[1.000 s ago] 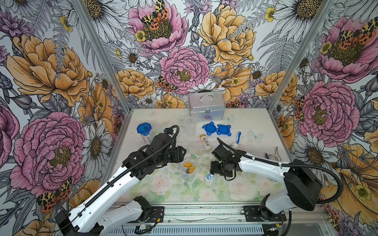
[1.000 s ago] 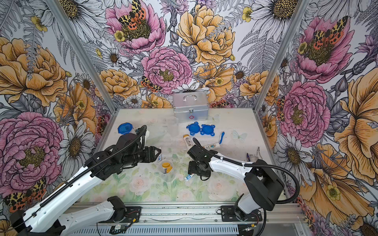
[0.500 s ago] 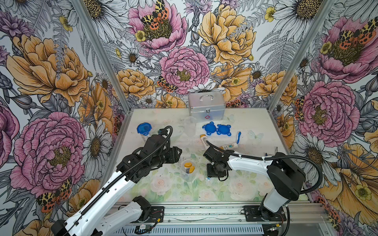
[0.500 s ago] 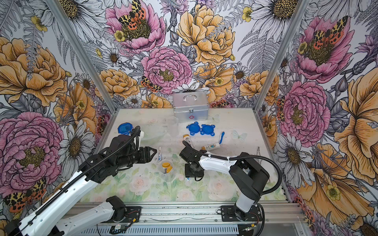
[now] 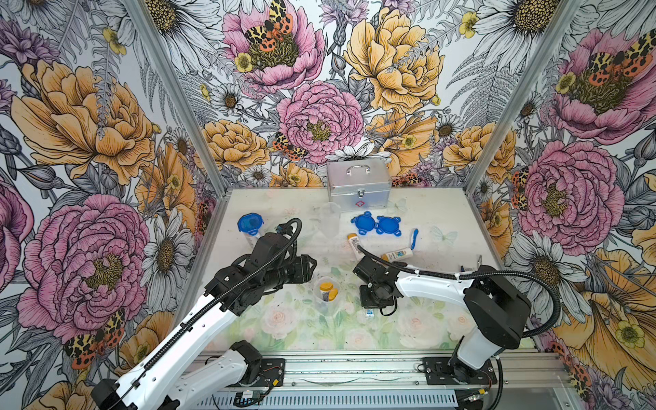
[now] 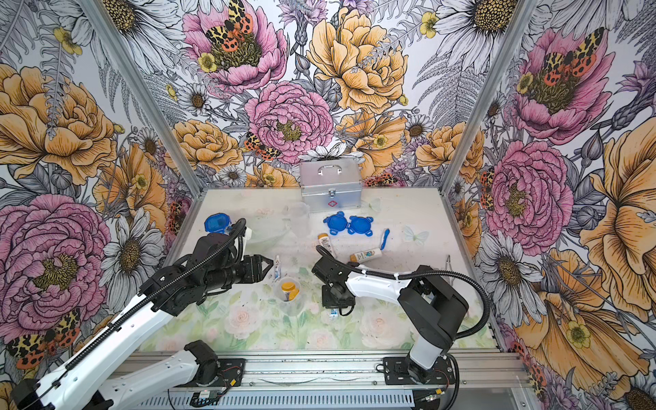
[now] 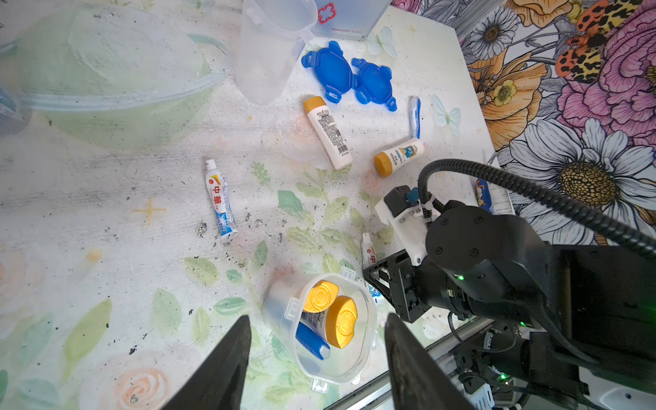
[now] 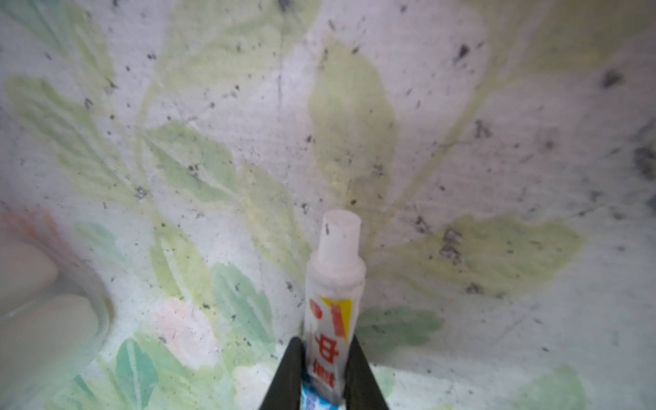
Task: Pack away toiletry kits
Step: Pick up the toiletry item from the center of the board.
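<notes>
A clear cup (image 7: 358, 362) holding two yellow-capped white bottles and a blue toothbrush stands at the front middle, seen in both top views (image 5: 327, 291) (image 6: 288, 289). My left gripper (image 7: 316, 355) is open, its fingers high above the table and apart from the cup. My right gripper (image 8: 324, 342) points down at the table just right of the cup and is shut on a small white-blue tube (image 8: 332, 312). The tube's blue end sticks out below the wrist in a top view (image 5: 370, 312).
A second tube (image 7: 220, 198), two loose bottles (image 7: 328, 133) (image 7: 399, 156), a toothbrush (image 7: 414, 117), two blue lids (image 7: 348, 76) and an empty clear cup (image 7: 269, 46) lie behind. A lidded cup (image 5: 250, 225) stands at the left, a silver case (image 5: 358, 182) at the back.
My right gripper has shifted a little left and its jaws have closed on the tube. The left arm has drawn back slightly to the left, its gripper still open.
</notes>
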Robot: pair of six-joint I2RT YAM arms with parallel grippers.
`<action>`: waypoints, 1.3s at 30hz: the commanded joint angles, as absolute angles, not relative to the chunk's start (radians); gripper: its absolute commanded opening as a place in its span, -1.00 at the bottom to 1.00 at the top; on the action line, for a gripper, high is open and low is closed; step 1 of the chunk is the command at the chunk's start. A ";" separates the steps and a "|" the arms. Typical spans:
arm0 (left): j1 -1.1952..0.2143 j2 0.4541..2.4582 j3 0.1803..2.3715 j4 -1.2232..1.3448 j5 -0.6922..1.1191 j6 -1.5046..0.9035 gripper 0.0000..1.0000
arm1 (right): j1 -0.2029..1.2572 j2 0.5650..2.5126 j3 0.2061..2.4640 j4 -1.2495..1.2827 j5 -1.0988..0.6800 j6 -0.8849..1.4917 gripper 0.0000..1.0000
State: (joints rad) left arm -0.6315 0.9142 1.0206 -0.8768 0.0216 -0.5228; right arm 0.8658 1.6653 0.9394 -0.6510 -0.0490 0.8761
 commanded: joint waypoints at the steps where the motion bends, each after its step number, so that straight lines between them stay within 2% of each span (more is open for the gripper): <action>1: -0.620 0.920 1.035 -0.875 0.077 -0.509 0.21 | 0.874 1.667 0.891 -0.667 0.016 0.857 -0.65; 7: -0.620 0.949 1.046 -0.873 0.189 -0.522 0.40 | 0.876 1.520 0.871 -0.640 0.103 0.797 -0.78; 12: -0.619 0.961 1.052 -0.867 0.281 -0.531 0.48 | 0.898 1.294 0.796 -0.509 0.138 0.707 -0.78; 17: -0.619 0.996 1.064 -0.826 0.389 -0.553 0.50 | 0.905 1.102 0.756 -0.431 0.100 0.610 -0.74; 25: -0.640 1.086 1.102 -0.745 0.457 -0.581 0.55 | 0.929 1.075 0.826 -0.383 -0.027 0.553 -0.77; 33: -0.714 1.175 1.132 -0.668 0.428 -0.604 0.55 | 0.958 1.128 0.903 -0.329 -0.081 0.537 -0.80; 39: -0.726 1.198 1.112 -0.596 0.405 -0.648 0.41 | 0.975 1.146 0.920 -0.308 -0.096 0.533 -0.81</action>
State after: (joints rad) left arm -0.7246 1.1976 1.1110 -0.6712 0.4202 -0.6147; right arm 0.9661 1.1362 0.8883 -0.3485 -0.0776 0.5529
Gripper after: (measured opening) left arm 0.714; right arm 0.102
